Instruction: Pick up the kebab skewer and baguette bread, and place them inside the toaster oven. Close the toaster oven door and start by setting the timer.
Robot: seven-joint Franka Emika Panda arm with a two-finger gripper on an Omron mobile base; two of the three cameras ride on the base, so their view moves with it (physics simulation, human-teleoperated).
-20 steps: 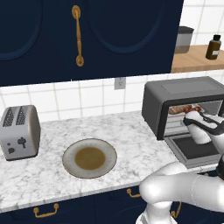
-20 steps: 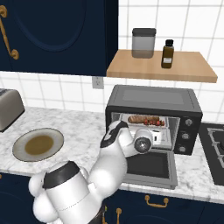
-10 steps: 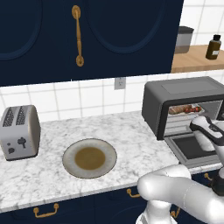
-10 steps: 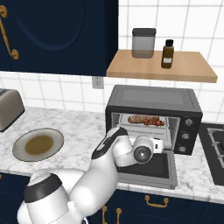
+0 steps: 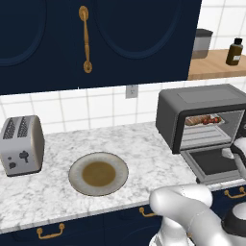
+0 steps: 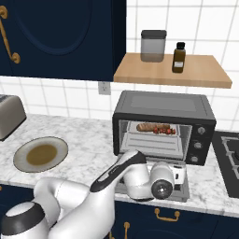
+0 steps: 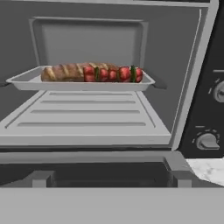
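Note:
The dark grey toaster oven [image 5: 192, 98] [image 6: 163, 102] stands open at the counter's right end. Inside it, a shallow tray [image 7: 78, 84] carries the tan baguette bread [image 7: 63, 73] [image 6: 148, 126] on the left. The kebab skewer [image 7: 113, 73] [image 6: 165, 131] with red chunks lies on the tray's right part, touching the loaf. The toaster oven door [image 7: 105, 173] [image 5: 214, 163] hangs down flat in front. My gripper [image 6: 180, 172] [image 5: 229, 153] hovers low over the door's outer edge, facing the opening, open and holding nothing.
Three knobs [image 7: 206, 141] [image 6: 198, 145] sit on the oven's right panel. A brown-centred plate [image 5: 98, 174] and a silver toaster [image 5: 21, 144] are further left on the marble counter. A shelf [image 6: 172, 74] with jar and bottle hangs above; a stove [image 6: 228, 154] lies right.
My hand has pulled back from the oven opening and sunk lower, toward the front edge of the lowered door. The loaf and skewer stay on the tray.

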